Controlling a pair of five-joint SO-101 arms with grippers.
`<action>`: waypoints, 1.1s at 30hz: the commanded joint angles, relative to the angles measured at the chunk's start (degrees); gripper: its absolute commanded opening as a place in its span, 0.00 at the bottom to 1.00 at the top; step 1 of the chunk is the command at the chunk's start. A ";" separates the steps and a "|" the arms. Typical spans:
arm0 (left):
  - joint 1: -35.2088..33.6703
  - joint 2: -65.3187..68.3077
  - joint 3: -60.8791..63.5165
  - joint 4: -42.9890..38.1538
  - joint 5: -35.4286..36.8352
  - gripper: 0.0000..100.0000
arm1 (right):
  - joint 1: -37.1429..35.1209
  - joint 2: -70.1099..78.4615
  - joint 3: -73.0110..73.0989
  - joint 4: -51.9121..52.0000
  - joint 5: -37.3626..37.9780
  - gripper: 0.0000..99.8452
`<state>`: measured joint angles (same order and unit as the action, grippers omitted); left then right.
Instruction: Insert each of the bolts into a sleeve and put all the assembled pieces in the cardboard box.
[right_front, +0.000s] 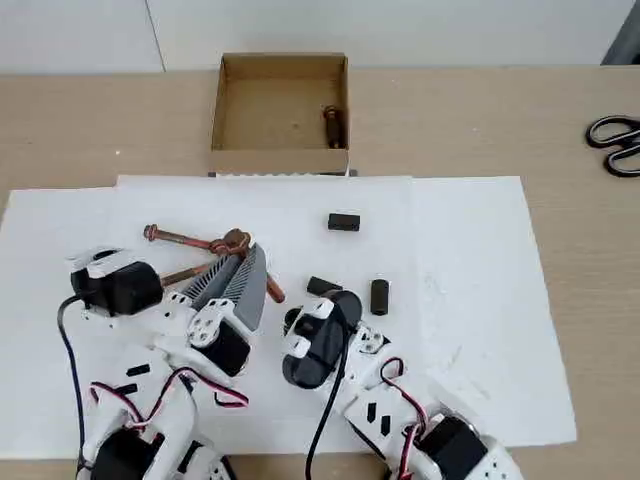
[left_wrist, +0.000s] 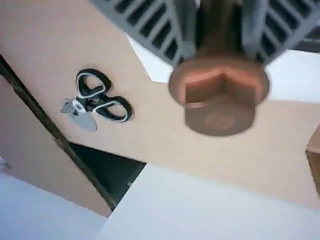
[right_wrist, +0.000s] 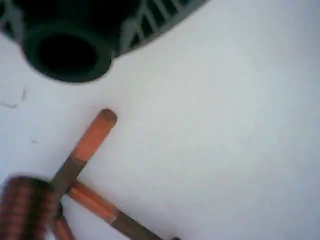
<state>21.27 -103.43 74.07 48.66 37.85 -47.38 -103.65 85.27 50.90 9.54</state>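
Shows the left fingers (left_wrist: 150, 25) clamped on a copper-coloured hex-headed metal bolt (left_wrist: 219, 92), head jutting past the tips. Shows the right fingers (right_wrist: 150, 22) gripping a short black tubular sleeve (right_wrist: 67, 52) over white paper (right_front: 470, 300). Places loose bolts (right_front: 180, 238) beside the left fingers, three spare sleeves (right_front: 343, 222) nearby, a brown cardboard box (right_front: 280, 160) beyond holding one assembled piece (right_front: 333, 125), and black-handled scissors (right_front: 615, 140) far off on the worktop (right_front: 480, 120).

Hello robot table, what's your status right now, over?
Left gripper shut on a bolt. Right gripper shut on a black sleeve. One assembled piece in the cardboard box; loose bolts and sleeves on the paper. Scissors lie well aside.
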 joint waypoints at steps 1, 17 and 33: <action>0.44 -0.26 0.75 -1.76 -0.44 0.00 | -0.40 -0.40 -3.34 0.04 -0.97 0.00; 5.71 -0.26 3.03 -1.76 -0.44 0.00 | -0.40 -0.40 -3.34 -3.65 -0.53 0.00; 6.15 -0.26 5.58 -0.26 -3.69 0.00 | -0.31 -0.40 -4.31 -3.74 -0.44 0.00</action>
<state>26.99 -103.43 79.87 48.13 34.59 -47.38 -103.56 85.01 49.05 9.27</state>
